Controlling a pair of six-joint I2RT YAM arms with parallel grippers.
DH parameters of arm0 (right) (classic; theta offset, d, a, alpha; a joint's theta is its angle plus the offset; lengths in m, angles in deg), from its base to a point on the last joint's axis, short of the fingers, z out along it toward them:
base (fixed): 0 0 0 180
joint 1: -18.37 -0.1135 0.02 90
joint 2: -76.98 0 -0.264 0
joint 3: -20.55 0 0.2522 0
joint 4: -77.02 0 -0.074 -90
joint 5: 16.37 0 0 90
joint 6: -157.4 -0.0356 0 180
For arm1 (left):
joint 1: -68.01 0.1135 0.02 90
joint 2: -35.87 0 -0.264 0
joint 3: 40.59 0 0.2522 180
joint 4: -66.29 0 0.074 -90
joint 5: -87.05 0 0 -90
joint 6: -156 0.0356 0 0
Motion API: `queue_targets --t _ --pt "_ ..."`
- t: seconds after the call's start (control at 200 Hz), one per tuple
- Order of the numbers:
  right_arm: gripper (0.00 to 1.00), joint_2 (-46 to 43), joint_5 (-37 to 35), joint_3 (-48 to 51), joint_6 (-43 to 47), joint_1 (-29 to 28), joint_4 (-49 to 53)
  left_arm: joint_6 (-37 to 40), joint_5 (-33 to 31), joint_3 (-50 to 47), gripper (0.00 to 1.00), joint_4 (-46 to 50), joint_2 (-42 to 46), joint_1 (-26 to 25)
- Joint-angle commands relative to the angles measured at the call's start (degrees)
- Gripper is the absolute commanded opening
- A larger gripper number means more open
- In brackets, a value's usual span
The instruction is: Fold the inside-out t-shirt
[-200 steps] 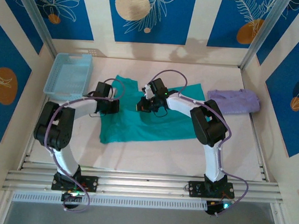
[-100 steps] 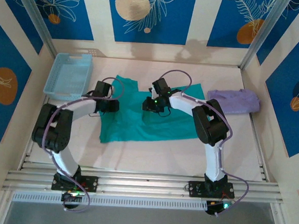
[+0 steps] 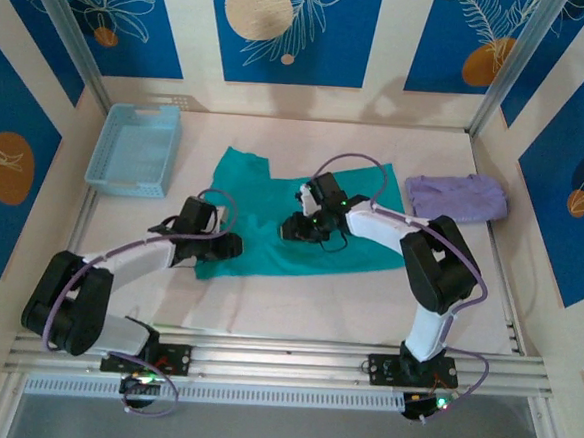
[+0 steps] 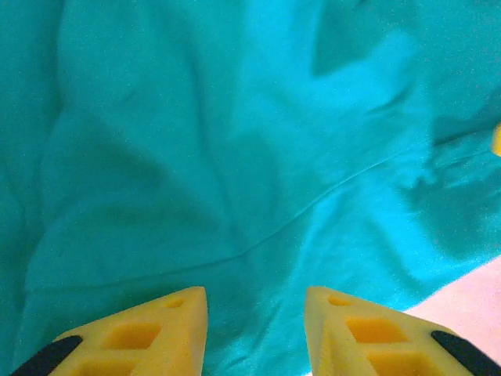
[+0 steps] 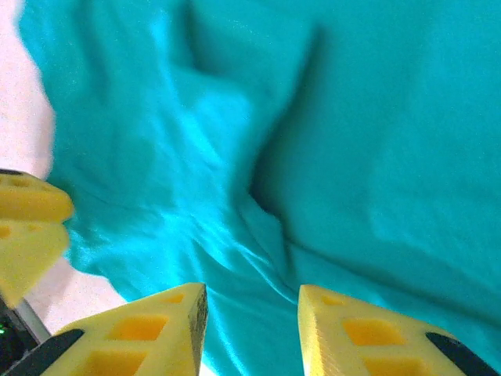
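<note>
The inside-out t-shirt [image 3: 272,213] is teal-green cloth spread flat in the middle of the table, rumpled where the two grippers meet. Over its near-left corner my left gripper [image 3: 232,245] is open, and its yellow fingertips [image 4: 184,309] stand apart above the cloth with nothing between them. My right gripper [image 3: 291,227] is open over the shirt's middle. Between its fingertips [image 5: 337,309] lie soft folds that they do not pinch. In the right wrist view the left gripper's yellow finger [image 5: 27,215] shows at the left edge, beside the shirt's hem.
A light blue basket [image 3: 135,148] stands at the back left. A folded pale lavender garment [image 3: 456,197] lies at the back right, just beyond the shirt's right edge. Bare pink table [image 3: 296,300] runs between the shirt and the front aluminium rail [image 3: 282,359].
Both grippers have gone from shut to open and let go of the cloth. Both have moved toward the near edge, the left one to the shirt's near-left corner.
</note>
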Motion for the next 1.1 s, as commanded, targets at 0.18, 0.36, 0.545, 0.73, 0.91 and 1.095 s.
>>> queue_targets --t 0.18,0.36,0.545,0.73,0.91,1.095 --pt "0.31 -2.75 -1.16 7.28 -3.2 6.62 7.68 2.65 -7.66 -2.34 0.33 3.14 -2.74 2.02" --pt "0.28 -2.82 -0.79 10.71 -4.62 6.11 10.59 2.01 -7.18 -3.74 0.34 4.32 -1.65 2.04" --pt "0.27 -4.41 1.38 14.69 -9.07 0.17 9.68 0.25 -10.06 -6.42 0.36 10.33 5.0 2.05" --pt "0.34 -9.35 -2.66 13.27 -9.2 -3.19 10.27 -1.58 -14.44 -7.28 0.41 14.42 15.56 2.04" --pt "0.43 -16.19 -10.77 7.64 -0.94 4.12 13.02 2.77 -15.98 -0.17 0.64 8.32 17.19 2.42" --pt "0.62 -16.45 -12.12 3.86 2.28 21.71 9.8 8.35 -14.49 16.92 0.7 5.52 0.07 5.45"
